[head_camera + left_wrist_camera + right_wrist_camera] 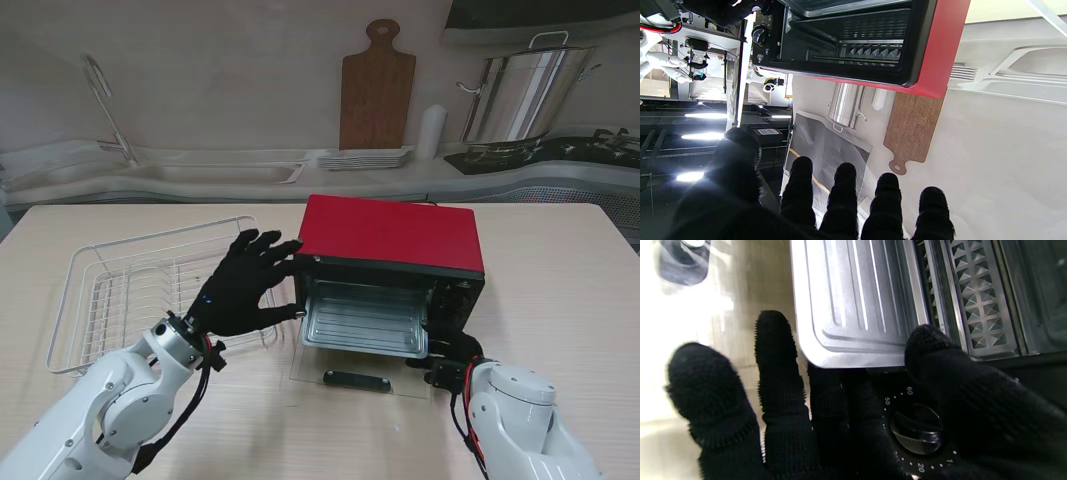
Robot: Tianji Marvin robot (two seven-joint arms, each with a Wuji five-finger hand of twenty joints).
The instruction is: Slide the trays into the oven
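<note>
The red oven (390, 235) stands mid-table with its glass door (310, 372) folded down flat. A silver tray (365, 320) juts partly out of the opening. My right hand (450, 362) is at the tray's front right corner, mostly hidden under its own wrist. In the right wrist view the tray (857, 300) lies between the thumb (930, 346) and the fingers (773, 350), so the hand is shut on that corner. My left hand (245, 285) is open with its fingers spread beside the oven's left front edge. The left wrist view looks into the oven (933, 50).
A wire dish rack (130, 290) sits left of the oven, partly under my left hand. The door's black handle (357, 381) lies nearest to me. The timer dial (917, 430) is by my right palm. A cutting board (377, 90), plates (365, 158) and a steel pot (520, 95) line the back counter.
</note>
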